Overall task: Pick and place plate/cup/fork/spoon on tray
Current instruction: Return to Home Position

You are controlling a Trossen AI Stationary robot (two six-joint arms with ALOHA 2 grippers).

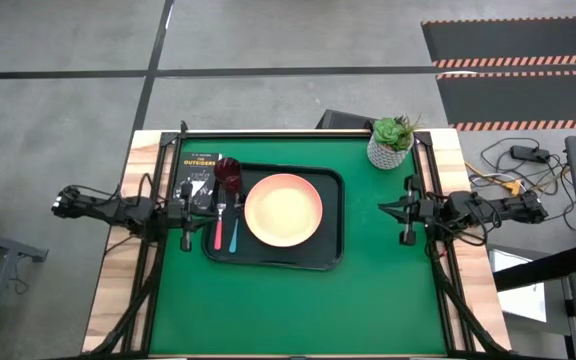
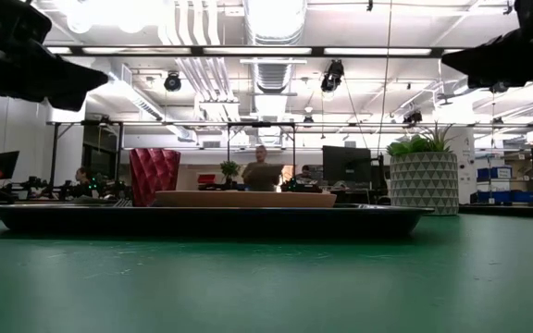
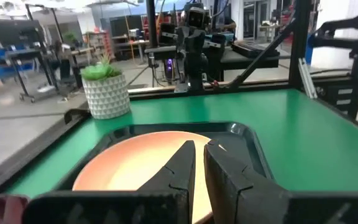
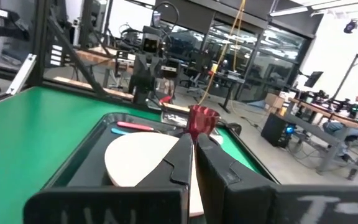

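The black tray (image 1: 273, 257) lies on the green table and holds all four things. The peach-orange plate (image 1: 283, 210) lies flat at its middle. The maroon cup (image 1: 230, 172) stands upright at its far left corner. The pink-handled fork (image 1: 219, 228) and the blue-handled spoon (image 1: 235, 232) lie side by side left of the plate. My left gripper (image 1: 208, 205) hangs shut above the tray's left edge and points at the plate (image 3: 135, 162). My right gripper (image 1: 382, 208) hangs shut to the right of the tray and points at the plate (image 4: 142, 158) and the cup (image 4: 202, 121).
A white pot with a green plant (image 1: 390, 142) stands at the table's far right corner. A small black book (image 1: 198, 172) lies beside the tray's far left corner. Bare green table lies in front of the tray and to its right.
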